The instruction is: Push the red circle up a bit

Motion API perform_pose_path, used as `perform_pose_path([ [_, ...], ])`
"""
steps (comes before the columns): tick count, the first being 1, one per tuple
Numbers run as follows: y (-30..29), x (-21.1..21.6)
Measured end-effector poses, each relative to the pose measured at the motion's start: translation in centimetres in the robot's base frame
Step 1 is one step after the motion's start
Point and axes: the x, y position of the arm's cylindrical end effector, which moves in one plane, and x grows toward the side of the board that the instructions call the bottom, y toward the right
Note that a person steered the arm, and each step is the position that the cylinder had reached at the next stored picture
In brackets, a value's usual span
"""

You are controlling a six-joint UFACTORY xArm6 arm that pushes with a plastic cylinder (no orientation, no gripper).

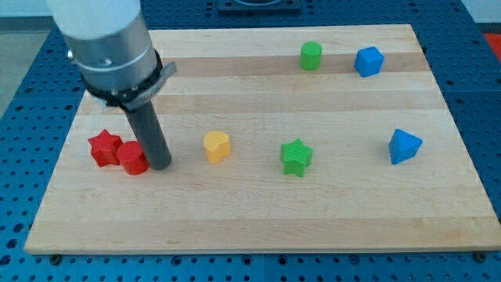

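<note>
Red circle (133, 158) at bench (258, 219) left edge area, touching red star (104, 148). My tip (161, 165) just right of circle, seemingly touching. End effector plain rod, no jaws. Step: positioning. Next: get tip below circle, push toward view's top, short stroke.

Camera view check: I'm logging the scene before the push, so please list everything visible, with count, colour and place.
Wooden board: one, light wood, fills the view.
Red star block: one, view's left, touching the red circle.
Red circle block: one, right of the star.
Yellow block: one, rounded, centre-left.
Green star block: one, centre.
Green cylinder block: one, top.
Blue blocks: two, top right and right.
My tip: dark rod end, against the red circle's right side.
</note>
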Motion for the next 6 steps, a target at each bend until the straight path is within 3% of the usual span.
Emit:
perform_pose_path([
  [1, 0.7, 0.7],
  [2, 1.3, 4.8],
  [3, -2.9, 10.7],
  [5, -5.3, 7.0],
  [6, -5.3, 1.8],
])
